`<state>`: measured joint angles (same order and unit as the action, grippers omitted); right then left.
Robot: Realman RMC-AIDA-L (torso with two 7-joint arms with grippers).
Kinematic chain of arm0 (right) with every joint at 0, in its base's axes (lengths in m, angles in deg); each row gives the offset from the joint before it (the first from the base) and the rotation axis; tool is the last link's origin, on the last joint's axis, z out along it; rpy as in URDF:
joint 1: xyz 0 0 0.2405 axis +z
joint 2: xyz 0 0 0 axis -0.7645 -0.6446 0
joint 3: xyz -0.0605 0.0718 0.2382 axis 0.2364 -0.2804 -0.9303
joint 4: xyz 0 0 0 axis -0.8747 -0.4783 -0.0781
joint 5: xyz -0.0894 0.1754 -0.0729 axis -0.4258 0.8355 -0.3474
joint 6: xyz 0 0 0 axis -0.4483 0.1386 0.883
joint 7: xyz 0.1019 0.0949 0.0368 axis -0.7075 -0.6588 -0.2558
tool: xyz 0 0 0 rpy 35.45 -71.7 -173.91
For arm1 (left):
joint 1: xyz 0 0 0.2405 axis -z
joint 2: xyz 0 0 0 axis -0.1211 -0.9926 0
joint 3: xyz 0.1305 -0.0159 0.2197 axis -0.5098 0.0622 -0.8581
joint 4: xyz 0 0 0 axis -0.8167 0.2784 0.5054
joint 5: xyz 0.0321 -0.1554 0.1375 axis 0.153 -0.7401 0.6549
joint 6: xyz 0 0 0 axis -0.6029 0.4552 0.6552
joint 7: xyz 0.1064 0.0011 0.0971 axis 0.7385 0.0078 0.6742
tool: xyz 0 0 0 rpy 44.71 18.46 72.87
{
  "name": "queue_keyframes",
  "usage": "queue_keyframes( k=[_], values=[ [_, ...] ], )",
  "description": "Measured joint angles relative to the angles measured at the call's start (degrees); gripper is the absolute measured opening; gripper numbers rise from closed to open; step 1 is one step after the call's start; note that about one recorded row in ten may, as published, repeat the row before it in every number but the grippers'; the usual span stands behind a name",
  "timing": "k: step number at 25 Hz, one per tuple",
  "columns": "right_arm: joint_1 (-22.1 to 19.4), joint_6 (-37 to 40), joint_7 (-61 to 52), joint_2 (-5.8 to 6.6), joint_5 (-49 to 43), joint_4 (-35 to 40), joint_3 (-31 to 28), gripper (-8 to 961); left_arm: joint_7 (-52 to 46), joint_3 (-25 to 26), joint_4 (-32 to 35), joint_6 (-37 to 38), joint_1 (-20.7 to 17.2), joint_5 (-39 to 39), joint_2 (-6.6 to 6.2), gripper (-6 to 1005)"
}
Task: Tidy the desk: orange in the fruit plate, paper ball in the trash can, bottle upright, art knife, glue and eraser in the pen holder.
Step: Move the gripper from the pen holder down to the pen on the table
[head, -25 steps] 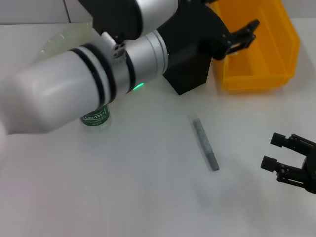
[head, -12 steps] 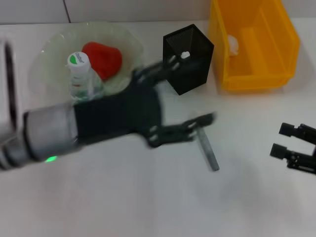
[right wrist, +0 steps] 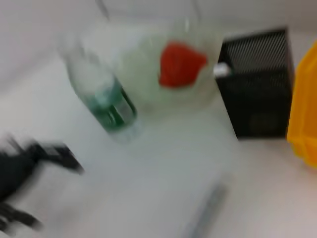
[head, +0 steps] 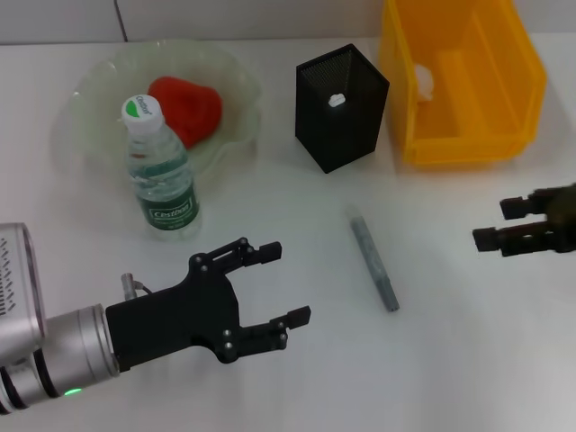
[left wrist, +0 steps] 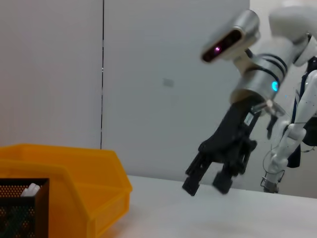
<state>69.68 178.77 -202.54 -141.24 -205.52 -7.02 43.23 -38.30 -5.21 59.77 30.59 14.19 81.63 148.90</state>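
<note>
In the head view, the left gripper [head: 270, 288] hangs over the bench [head: 288, 378] near its front left corner, fingers spread wide and holding nothing. The right gripper [head: 499, 225] sits by the right edge, also parted and empty. A grey art knife [head: 374, 264] lies flat near the middle of the bench, between the two grippers. The bottle [head: 160, 171] stands upright, touching the front rim of the fruit plate [head: 90, 90] at the back left; a red fruit [head: 187, 108] lies in that plate. The black pen holder [head: 340, 106] stands toward the back edge with something small and white inside. Beside it, the yellow trash bin [head: 468, 81] holds a white paper ball [head: 424, 83].

The left wrist view shows the right gripper [left wrist: 207, 184] open above the bench, the bin [left wrist: 74, 183] and the pen holder [left wrist: 22, 208].

The right wrist view is blurred: bottle [right wrist: 106, 106], fruit [right wrist: 181, 64], pen holder [right wrist: 257, 82], knife [right wrist: 208, 208].
</note>
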Motion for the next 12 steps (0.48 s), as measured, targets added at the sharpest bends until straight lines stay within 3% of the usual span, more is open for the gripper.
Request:
queue_keyframes(
  k=[1,2,5,6,9,10,12],
  values=[
    [0.0,0.0,0.0,0.0,0.0,0.0,0.0,808,0.0,0.0,0.0,0.0,0.0,0.0,0.0,813],
    [0.87,-1.29,-3.49,-0.04,-3.69,2.28,4.03,808,-0.23,0.0,0.09,0.03,-0.07,-0.03,-0.18,813],
    [5.96,-5.18,-19.06,-0.01,-16.4,5.59,20.33,807,-0.48,0.19,0.82,0.06,-1.51,-0.24,-0.59,813],
    [5.96,-5.18,-19.06,-0.01,-16.4,5.59,20.33,807,-0.48,0.19,0.82,0.06,-1.51,-0.24,-0.59,813],
    [11.3,-6.22,-29.19,0.2,-21.12,4.82,28.35,806,-0.54,0.71,1.29,0.23,-2.11,-0.11,-0.63,813],
    [15.2,-6.81,-35.2,0.17,-23.41,3.2,31.75,806,-0.57,0.84,1.33,0.26,-2.13,-0.03,-0.66,813],
    [16.97,-6.99,-37.57,0.14,-24.14,2.01,32.3,805,-0.63,0.81,1.35,0.33,-2.24,0.01,-0.7,813]
  ],
)
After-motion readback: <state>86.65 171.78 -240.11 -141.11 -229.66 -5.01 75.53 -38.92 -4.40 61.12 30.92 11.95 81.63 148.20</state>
